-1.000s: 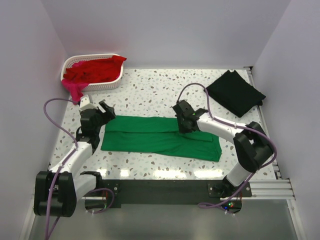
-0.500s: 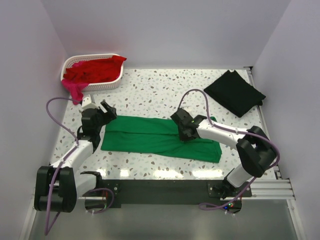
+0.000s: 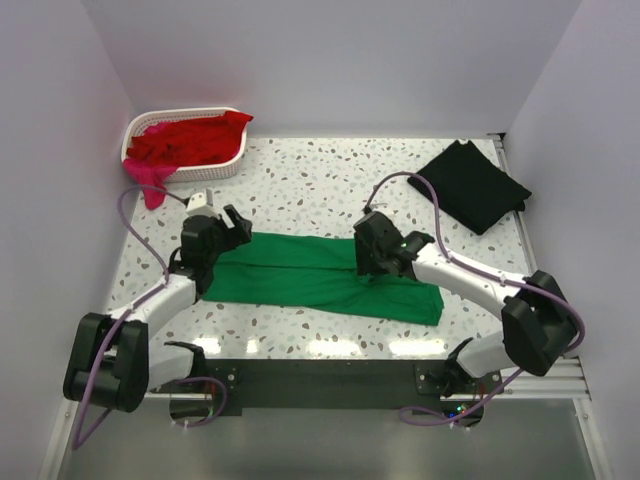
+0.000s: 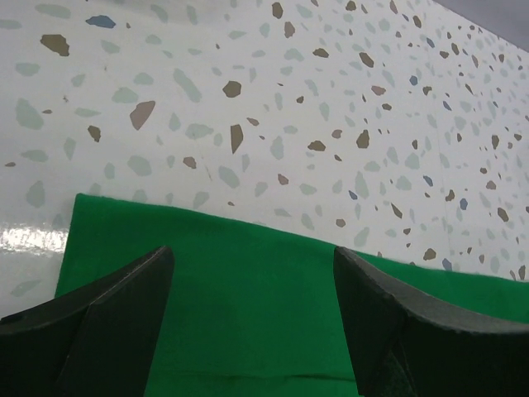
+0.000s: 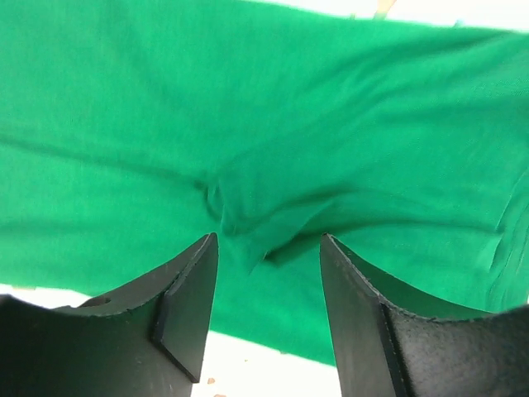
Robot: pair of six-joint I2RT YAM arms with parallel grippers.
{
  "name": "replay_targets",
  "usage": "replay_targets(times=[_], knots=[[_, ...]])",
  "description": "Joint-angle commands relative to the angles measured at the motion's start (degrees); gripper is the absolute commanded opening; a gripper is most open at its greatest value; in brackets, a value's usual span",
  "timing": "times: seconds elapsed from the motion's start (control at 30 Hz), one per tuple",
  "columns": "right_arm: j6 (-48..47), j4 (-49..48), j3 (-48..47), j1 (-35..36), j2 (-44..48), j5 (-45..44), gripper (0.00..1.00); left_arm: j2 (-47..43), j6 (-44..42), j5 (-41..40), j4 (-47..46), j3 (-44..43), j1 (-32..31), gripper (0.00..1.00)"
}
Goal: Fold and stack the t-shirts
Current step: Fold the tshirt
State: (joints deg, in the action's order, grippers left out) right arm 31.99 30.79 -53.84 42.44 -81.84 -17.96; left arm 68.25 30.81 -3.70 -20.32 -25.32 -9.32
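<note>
A bright green t-shirt (image 3: 320, 278) lies folded into a long strip across the middle of the table. My left gripper (image 3: 231, 224) hovers open over its far left corner; in the left wrist view the gripper (image 4: 252, 256) spans flat green cloth (image 4: 248, 314) with nothing between the fingers. My right gripper (image 3: 368, 266) stands open just above the strip's middle. In the right wrist view a small raised pucker of green cloth (image 5: 248, 217) sits just beyond the gripper (image 5: 267, 241), unclamped. A folded black t-shirt (image 3: 470, 185) lies at the back right.
A white lattice basket (image 3: 215, 170) at the back left holds red t-shirts (image 3: 190, 140); a magenta one (image 3: 150, 182) hangs over its front rim. Speckled tabletop (image 3: 310, 180) stretches behind the green shirt. Walls close in on three sides.
My right gripper has gone from shut to open, letting go of the green cloth and leaving a pucker. My left gripper has shifted right, onto the shirt's left end, still open.
</note>
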Motion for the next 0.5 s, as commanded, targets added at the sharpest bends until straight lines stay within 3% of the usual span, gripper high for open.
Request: replay_targets(times=[0.0, 0.17, 0.47], knots=[[-3.7, -7.4, 1.2, -4.4, 0.7, 0.0, 0.56, 1.5, -2.5, -2.5, -1.0, -4.0, -2.1, 0.83], [-6.8, -14.1, 3.0, -9.6, -2.1, 4.6, 0.56, 1.6, -2.3, -2.0, -1.5, -3.7, -2.0, 0.83], [-7.0, -17.7, 5.2, -10.6, -7.2, 9.6, 0.55, 5.7, -0.8, 0.2, -4.8, -2.8, -2.0, 0.83]])
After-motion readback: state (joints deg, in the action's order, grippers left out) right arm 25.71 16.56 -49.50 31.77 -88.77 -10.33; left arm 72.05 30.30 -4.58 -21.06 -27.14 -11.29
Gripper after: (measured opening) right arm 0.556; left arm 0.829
